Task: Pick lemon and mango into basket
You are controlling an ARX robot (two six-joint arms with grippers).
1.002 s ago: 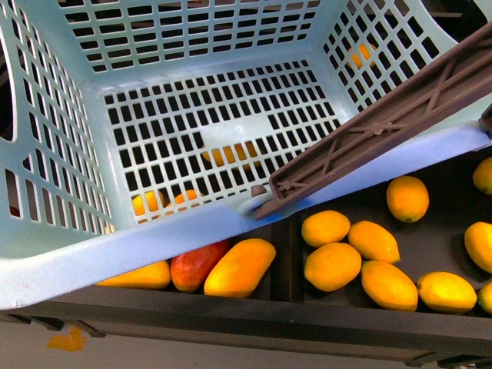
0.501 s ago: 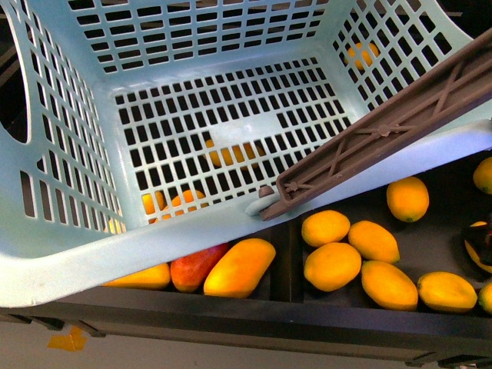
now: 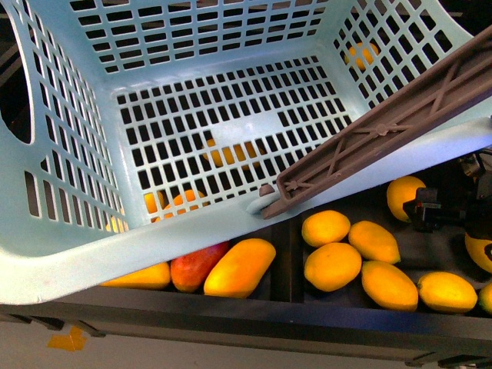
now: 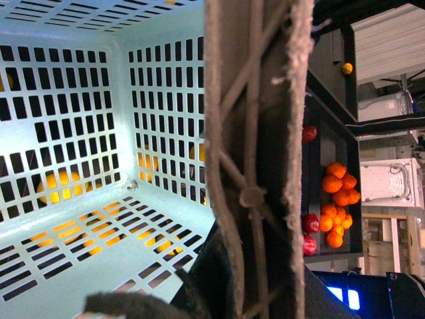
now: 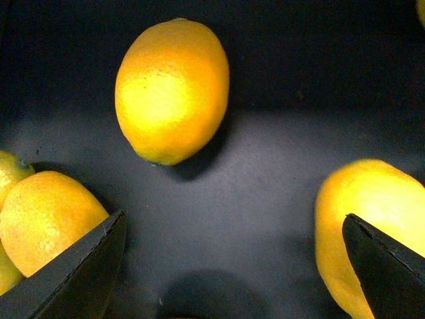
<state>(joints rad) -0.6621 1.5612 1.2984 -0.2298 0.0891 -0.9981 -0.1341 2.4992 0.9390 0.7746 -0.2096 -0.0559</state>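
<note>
Right gripper [image 5: 232, 258]: jaws wide, holding nothing, low over the dark floor of the tray's right compartment. Lemon [image 5: 172, 91] lies just ahead of it, apart. Mango [image 3: 240, 267] is in the left compartment, touching a red fruit [image 3: 197, 264], by the tilted basket's [image 3: 154, 240] rim. Left gripper [image 4: 206, 286]: state cannot be told; handle [image 4: 259, 133] fills its view.

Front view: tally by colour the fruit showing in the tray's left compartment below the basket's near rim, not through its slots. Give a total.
Yellow-orange mangoes: 2
Red fruit: 1
Total: 3
</note>
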